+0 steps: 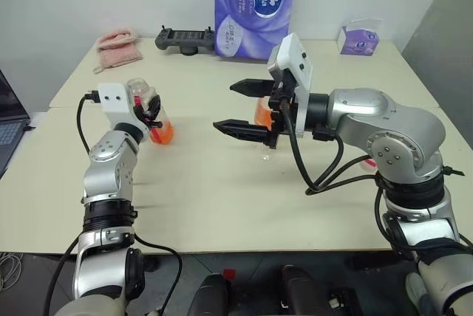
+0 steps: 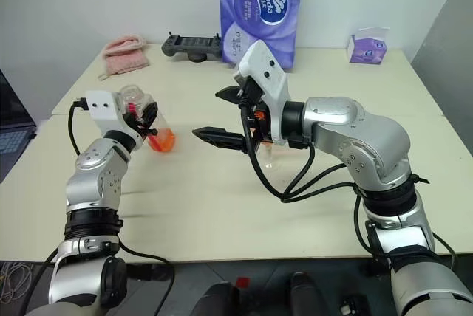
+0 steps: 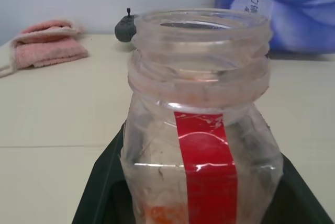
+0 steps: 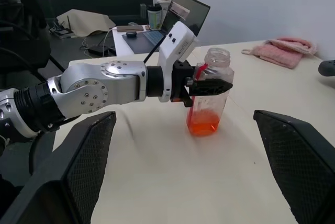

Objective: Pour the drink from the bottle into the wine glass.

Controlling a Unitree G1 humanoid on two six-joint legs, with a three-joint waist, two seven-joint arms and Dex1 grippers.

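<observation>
Right wrist view: left pincer is clamped tight on the bottle, which stands upright with its base on or just above the tabletop; cannot tell if it touches. Bottle mouth is uncapped. The drink fills only the lowest part of the bottle, orange-red. Left wrist view shows the open threaded neck, the red label strip running down the side, and black fingers on either side of the body. Left eye view: right pincer stands wide apart, holding nothing, pointing toward the robot's left, near the middle of the tabletop. Just behind its fingers an orange-tinted patch shows, the wine glass with liquid in its bowl, mostly hidden by the wrist. At the far side lie a pink towel, a black controller, a purple tissue pack and a small purple box. A laptop sits off the left edge.
</observation>
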